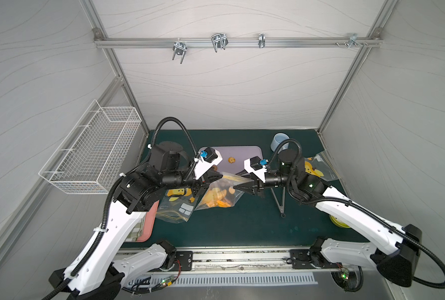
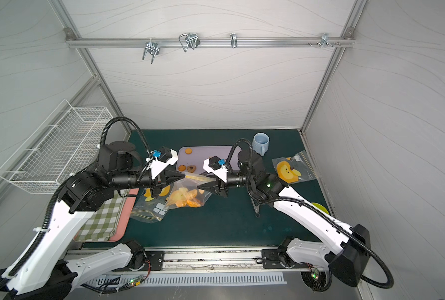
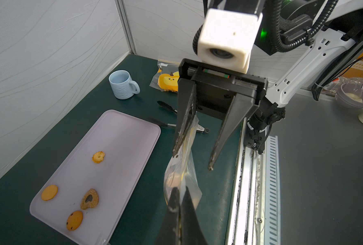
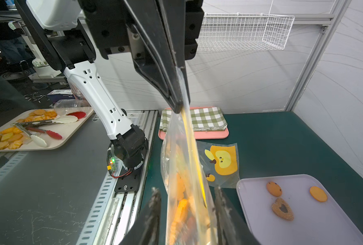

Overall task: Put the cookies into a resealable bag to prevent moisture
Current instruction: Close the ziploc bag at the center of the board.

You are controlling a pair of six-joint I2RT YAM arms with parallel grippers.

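We have the left gripper (image 3: 179, 194) clamped shut on the resealable bag (image 3: 181, 176) at its top edge. The right gripper (image 3: 193, 160) has its jaws spread, with the bag's far end between them, against one finger. Most cookies (image 2: 186, 198) sit inside the bag, below both jaws. Four loose cookies (image 3: 89, 198) lie on the lilac tray (image 3: 123, 135) beside it.
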